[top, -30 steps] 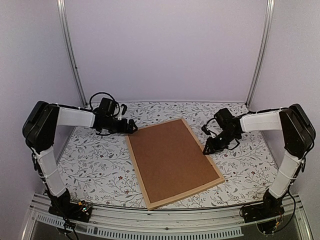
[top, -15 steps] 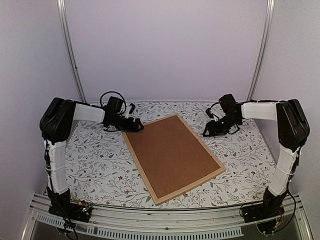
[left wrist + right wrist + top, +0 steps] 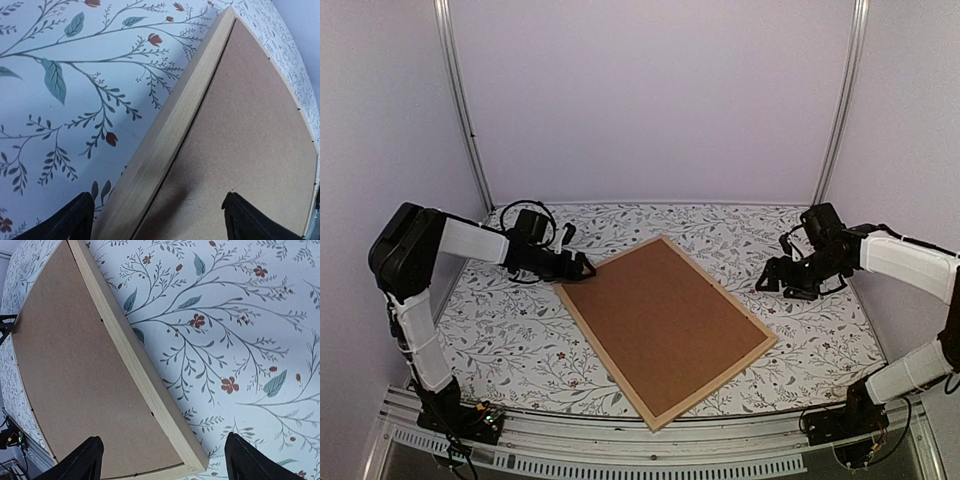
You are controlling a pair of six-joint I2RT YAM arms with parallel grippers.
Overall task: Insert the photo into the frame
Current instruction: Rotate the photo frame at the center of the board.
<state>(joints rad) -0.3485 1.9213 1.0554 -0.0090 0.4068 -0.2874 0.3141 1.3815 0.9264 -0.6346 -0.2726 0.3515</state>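
Across the face-down frame only the backing board shows; the photo is hidden, probably beneath. Right of the frame, the right gripper has just opened and withdrawn, jaws wide: insertion looks finished. At its far-left corner the open left gripper straddles the rim.

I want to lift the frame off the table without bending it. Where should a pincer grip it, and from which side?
Probably the light wood rim of the frame, near its far left corner, coming in low from outside over the table. The frame lies flat, brown backing board up, so only the rim offers a narrow raised edge. The open left pincer hangs there.
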